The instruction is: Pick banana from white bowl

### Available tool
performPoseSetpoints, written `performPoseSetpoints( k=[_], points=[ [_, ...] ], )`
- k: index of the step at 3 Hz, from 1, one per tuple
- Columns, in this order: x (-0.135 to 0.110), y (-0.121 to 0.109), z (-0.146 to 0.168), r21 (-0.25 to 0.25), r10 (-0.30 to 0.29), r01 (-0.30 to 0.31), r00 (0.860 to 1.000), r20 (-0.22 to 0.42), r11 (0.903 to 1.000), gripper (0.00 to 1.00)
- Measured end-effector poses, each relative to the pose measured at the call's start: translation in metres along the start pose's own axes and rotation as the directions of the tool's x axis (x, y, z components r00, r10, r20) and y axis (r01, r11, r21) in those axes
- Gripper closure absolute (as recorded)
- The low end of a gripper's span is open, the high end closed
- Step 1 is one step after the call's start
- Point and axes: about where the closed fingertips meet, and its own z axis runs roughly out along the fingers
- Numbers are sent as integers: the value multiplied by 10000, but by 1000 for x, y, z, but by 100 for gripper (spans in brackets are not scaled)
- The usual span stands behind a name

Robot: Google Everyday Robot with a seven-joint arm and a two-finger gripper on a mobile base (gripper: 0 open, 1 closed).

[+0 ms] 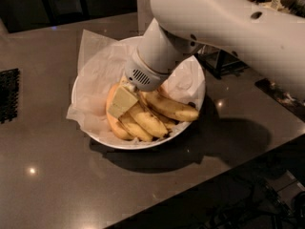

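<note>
The white bowl (143, 146), lined with crinkled white paper (95, 75), sits mid-table and holds several bananas. A speckled yellow banana (170, 108) with a dark end lies across the right side of the bowl. A smoother orange-tinted banana (113, 123) curves along the left. Another yellow banana (145, 120) lies between them. My gripper (123, 101) reaches down from the upper right into the bowl. Its cream tip rests on the bananas at the left side of the pile. My white arm (214, 27) hides the bowl's back part.
The bowl stands on a dark grey counter (57, 185). A black grid mat (8, 94) lies at the left edge. A dark framed object (224, 61) stands behind the bowl on the right. The counter's front edge runs diagonally at lower right, with dark floor clutter below.
</note>
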Motion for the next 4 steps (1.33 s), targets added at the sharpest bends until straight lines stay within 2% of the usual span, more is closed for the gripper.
performPoseSetpoints(
  k=[2,3,4],
  points=[
    [-2,0,-3,1,-1,1,10000,3,10000,89],
    [-12,1,-32,219,-155,137,9964,837,9997,100],
    [-21,4,-64,421,-426,356,9829,1792,9985,100]
  ],
)
